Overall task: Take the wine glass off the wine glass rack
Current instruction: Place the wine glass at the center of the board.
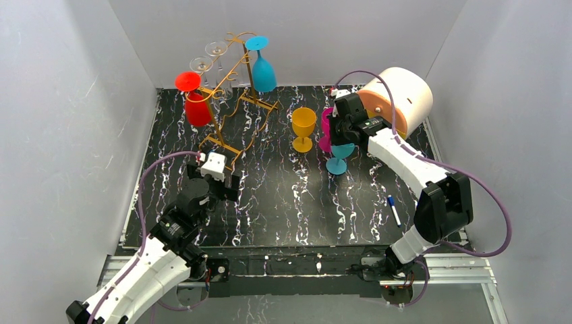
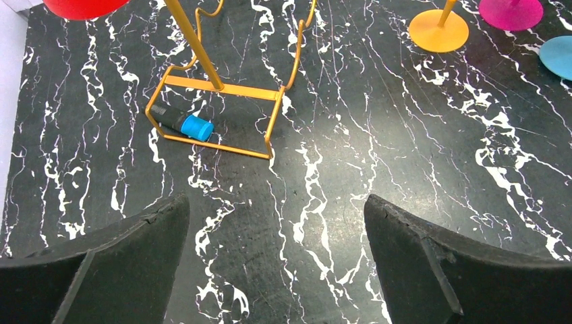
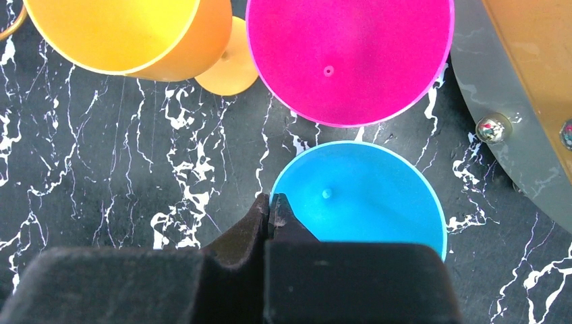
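Right jaws are pressed together on the near rim of the standing blue glass (image 3: 364, 196), one finger inside the bowl and one outside, while its foot sits on the tabletop (image 1: 283, 209). Just behind it the magenta glass (image 3: 347, 61) stands nearly rim to rim with it, and the orange glass (image 3: 115, 34) stands upright to the left of that one, so the three form a tight cluster. A big white cylinder (image 1: 405, 94) with an orange end face lies close on the right, its grey rim near the blue bowl in the wrist view. Left jaws are spread wide and hold nothing, both black pads (image 2: 135, 263) hanging over bare marble in front of the wine glass rack (image 1: 229, 94). That rack stands at the back left of the tabletop, with the red wine glass (image 1: 195, 101) hung upside down at its near left end, two clear wine glasses (image 1: 209, 61) further along, and the hanging blue glass (image 1: 262, 71) at the far end. Inside the rack's rectangular wire base lies a short black marker with a blue cap (image 2: 182, 123). A pen (image 1: 392, 209) lies well apart, near the right arm's elbow.
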Controlling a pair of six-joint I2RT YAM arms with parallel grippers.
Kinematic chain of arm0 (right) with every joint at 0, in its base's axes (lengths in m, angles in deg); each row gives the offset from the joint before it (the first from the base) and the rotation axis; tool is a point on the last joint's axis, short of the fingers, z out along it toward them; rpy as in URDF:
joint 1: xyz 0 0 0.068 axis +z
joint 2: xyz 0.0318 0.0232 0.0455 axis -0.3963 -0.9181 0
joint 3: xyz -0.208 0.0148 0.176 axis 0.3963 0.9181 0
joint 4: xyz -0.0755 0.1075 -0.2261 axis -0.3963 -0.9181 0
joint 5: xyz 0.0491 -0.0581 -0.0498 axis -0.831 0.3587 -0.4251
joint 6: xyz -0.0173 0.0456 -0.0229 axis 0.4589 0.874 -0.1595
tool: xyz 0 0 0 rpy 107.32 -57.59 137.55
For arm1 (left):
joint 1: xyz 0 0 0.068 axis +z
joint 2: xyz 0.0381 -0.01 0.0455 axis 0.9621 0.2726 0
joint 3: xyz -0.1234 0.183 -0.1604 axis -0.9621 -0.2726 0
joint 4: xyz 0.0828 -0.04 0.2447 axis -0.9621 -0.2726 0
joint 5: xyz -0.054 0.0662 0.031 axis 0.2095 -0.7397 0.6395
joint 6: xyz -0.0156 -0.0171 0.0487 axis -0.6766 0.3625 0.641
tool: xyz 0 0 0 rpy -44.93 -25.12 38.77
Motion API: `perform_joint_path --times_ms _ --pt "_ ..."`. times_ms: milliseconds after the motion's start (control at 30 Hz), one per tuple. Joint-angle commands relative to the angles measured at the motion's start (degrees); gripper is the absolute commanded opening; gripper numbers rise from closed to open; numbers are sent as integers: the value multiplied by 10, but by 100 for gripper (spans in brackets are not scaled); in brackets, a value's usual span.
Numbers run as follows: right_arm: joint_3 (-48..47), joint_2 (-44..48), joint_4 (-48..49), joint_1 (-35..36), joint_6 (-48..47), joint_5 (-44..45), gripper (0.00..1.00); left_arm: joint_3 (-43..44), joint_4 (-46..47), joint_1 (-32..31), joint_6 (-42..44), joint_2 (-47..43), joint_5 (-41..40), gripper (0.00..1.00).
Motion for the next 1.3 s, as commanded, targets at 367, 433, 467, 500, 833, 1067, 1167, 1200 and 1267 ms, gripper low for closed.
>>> perform_joint_path --times_ms 367,433,467,500,833,1067,1167,1200,1267 --pt "-12 17 -12 -3 -18 62 2 28 -2 2 19 -23 59 98" --pt "28 40 30 -6 -11 72 2 29 -3 2 12 -31 30 98" --pt "46 52 58 -8 -6 76 2 29 -4 2 7 -36 10 98" --pt "58 60 70 -11 -2 77 2 29 -5 2 4 -40 -4 98" --pt "44 44 63 -58 21 58 7 29 -7 3 4 -42 -19 98" --pt "31 40 67 -61 7 29 29 43 -26 4 -1 -15 -22 98" --pt "33 40 86 -62 7 22 23 40 -23 5 -3 -25 -22 98" --pt "34 39 93 -61 6 21 24 38 -23 5 -4 -28 -24 98" --pt "26 31 95 -62 6 20 21 35 -21 5 -3 -35 -28 98"
